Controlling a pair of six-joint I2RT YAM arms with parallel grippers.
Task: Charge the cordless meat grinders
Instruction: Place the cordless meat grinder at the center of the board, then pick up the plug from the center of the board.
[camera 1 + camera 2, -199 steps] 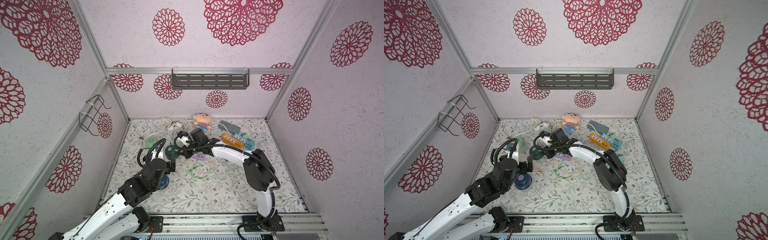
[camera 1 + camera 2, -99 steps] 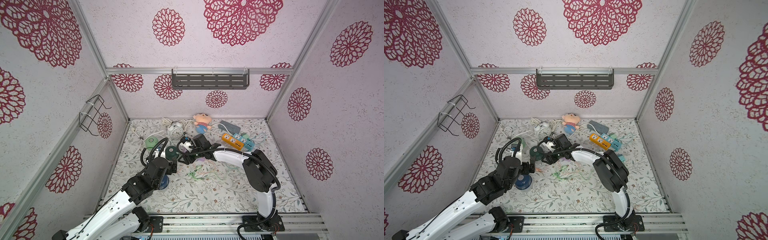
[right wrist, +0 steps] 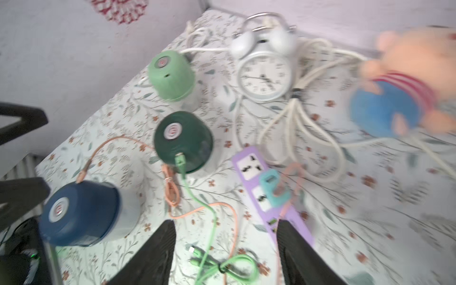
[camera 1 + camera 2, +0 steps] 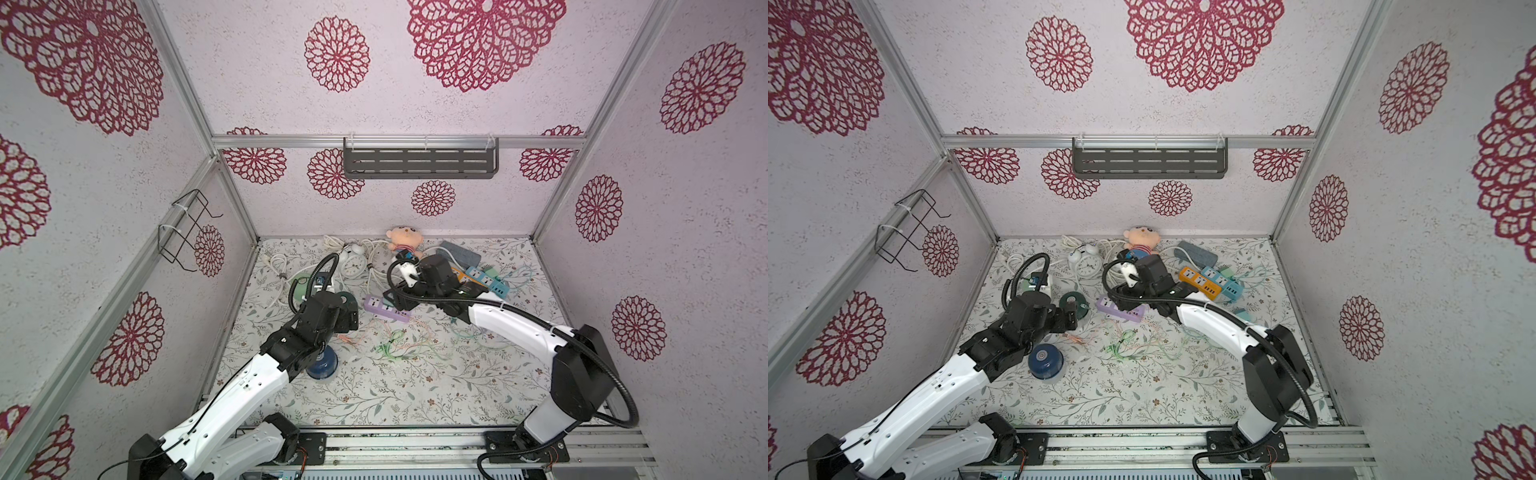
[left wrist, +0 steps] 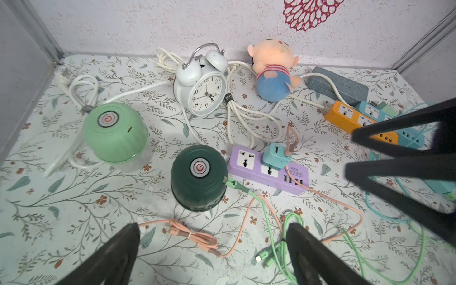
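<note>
We judge the light green grinder rigid, light, slick; grip across its dome. Left end effector and right end effector gape empty.

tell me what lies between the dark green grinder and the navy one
A bundled pink cable, one end reaching the navy grinder, lies between it and the dark green grinder; right wrist view shows it.

1. Between the left claw's spread fingers: bundled pink cable.
2. Just ahead: dark green grinder with green cable plugged in, purple power strip beside.
3. Ahead, away from the strip: alarm clock, white cables and light green grinder.
4. Between the right claw's fingers: the green cable's coil.
</note>
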